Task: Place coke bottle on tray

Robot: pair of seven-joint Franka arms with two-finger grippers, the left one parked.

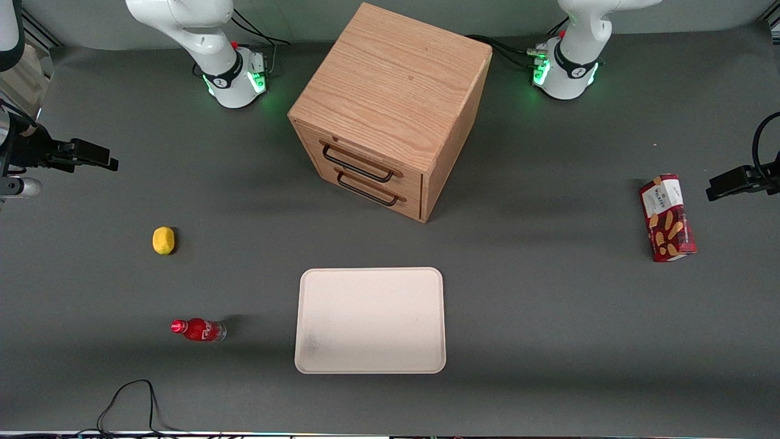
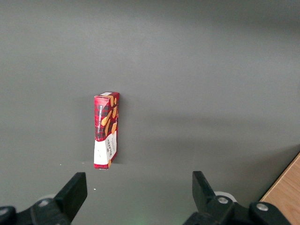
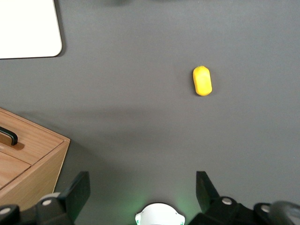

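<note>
The coke bottle [image 1: 198, 330] lies on its side on the grey table [image 1: 548, 305]: small, red, red cap, white lettering, clear base. The cream tray [image 1: 370, 320] sits well apart at its 3 o'clock; the lemon [image 1: 163, 240] is at its 11 o'clock. The gripper [image 3: 143, 194] hangs high near the working arm's base, fingers [image 3: 77, 192] spread wide, holding nothing

Setting: robotics laboratory, tabletop manipulation station. Evidence: dark grey matted surface [image 1: 548, 317]; two white robot arm bases [image 1: 234, 76] bolted at its edge, green status lights lit, cables trailing; black grippers at both ends. Props set well apart as test items: small oak drawer cabinet [image 1: 390, 110], cream tray [image 1: 370, 320], lemon [image 1: 163, 240], coke bottle [image 1: 198, 330], snack box [image 1: 667, 217].
</note>
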